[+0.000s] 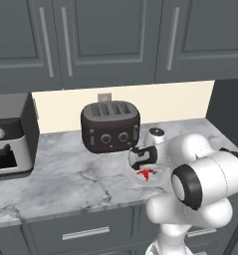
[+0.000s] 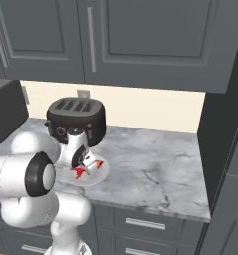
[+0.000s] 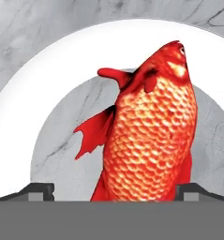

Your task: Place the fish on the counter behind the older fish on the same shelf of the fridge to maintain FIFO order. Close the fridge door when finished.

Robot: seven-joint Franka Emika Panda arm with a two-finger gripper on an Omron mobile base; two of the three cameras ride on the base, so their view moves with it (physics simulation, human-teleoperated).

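The gripper [image 3: 111,190] hangs low over the counter [image 1: 65,174], jaws spread wide, with the two dark fingertips [image 3: 36,191] standing one on either side of the fish [image 3: 148,136] and nothing pinched between them. The fish lies on a pale round plate [image 3: 19,103] whose clear middle lets the marble show through, and in the hand view the white rim arcs around beyond both tips. In the base views the hand sits right over the plate, covering most of the fish and leaving a scrap of red at its lower edge. Just behind the jaws stands a dark four-slot toaster [image 1: 110,127], close to the plate but apart from it. Well off to the jaws' left sits a grey and black appliance [image 1: 8,137] at the counter's end. Dark panelled cabinets [image 1: 110,40] hang overhead and a cream backsplash [image 2: 150,109] runs behind. To the right the marble lies open up to a tall dark panel [image 2: 220,134]. In the hand view the fish's long axis runs away from the jaws and leans a little right, head at the far end near the rim, tail end down between the tips and cut off by the frame. It is bright red-orange, with scales that pale to gold along the middle of the body and a pale patch on the head. Ragged red fins jut out toward the left tip.
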